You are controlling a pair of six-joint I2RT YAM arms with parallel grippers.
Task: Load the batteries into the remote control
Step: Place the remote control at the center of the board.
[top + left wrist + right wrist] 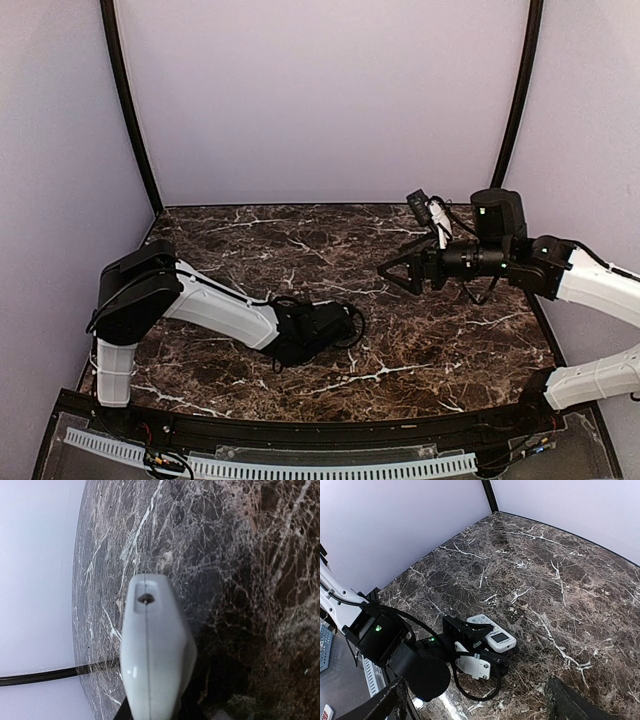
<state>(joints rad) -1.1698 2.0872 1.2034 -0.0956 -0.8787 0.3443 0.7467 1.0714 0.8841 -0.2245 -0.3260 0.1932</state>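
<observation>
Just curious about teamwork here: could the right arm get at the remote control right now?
Probably yes. The right gripper hangs open above the table, nothing standing between it and the remote control, whose screen end sticks out of the left gripper shut on it.

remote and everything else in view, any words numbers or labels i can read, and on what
No text can be read in any view.
remote: whatever is on its screen and buttons is too small and blurred to read.

Near half of the remote control (pixel 499 636) behind the left end effector (pixel 481 644).
</observation>
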